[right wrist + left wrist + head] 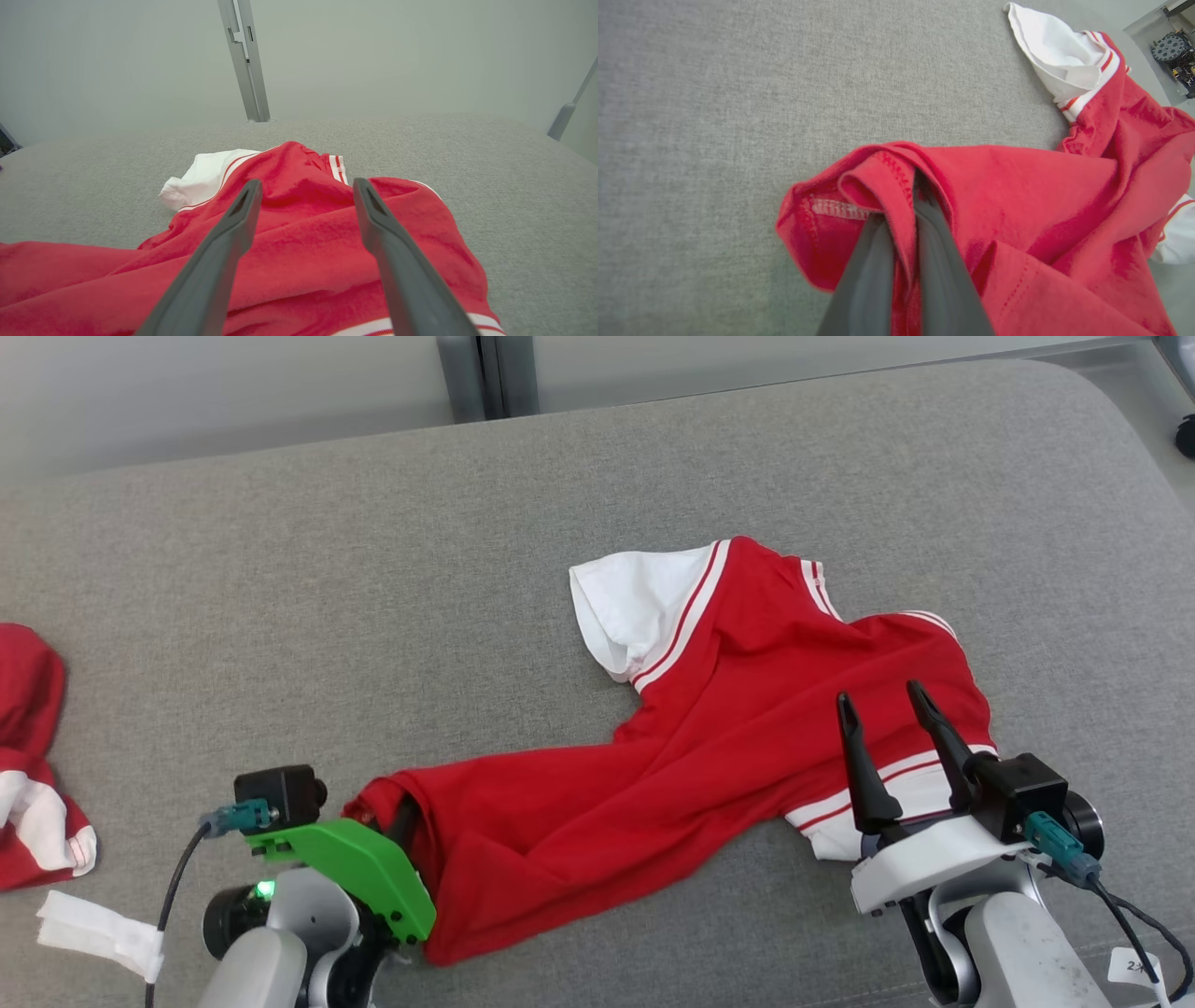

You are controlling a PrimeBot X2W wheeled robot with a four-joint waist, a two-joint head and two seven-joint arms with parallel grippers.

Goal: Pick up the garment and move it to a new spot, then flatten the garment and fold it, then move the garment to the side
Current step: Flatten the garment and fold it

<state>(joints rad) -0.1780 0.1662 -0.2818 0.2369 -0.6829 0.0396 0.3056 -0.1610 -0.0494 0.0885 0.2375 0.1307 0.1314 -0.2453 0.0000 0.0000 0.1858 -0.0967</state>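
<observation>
The garment is a red shirt with white sleeves and red-white stripes, lying crumpled across the grey surface. My left gripper is at its near left corner, shut on the red hem; a fold of cloth sits pinched between the two dark fingers. My right gripper hovers open above the shirt's right part, near a white striped sleeve. In the right wrist view its fingers spread wide over red cloth, holding nothing.
Another red and white garment lies at the left edge, with a white scrap in front of it. A grey post stands behind the surface. Bare grey fabric stretches to the far left and far right.
</observation>
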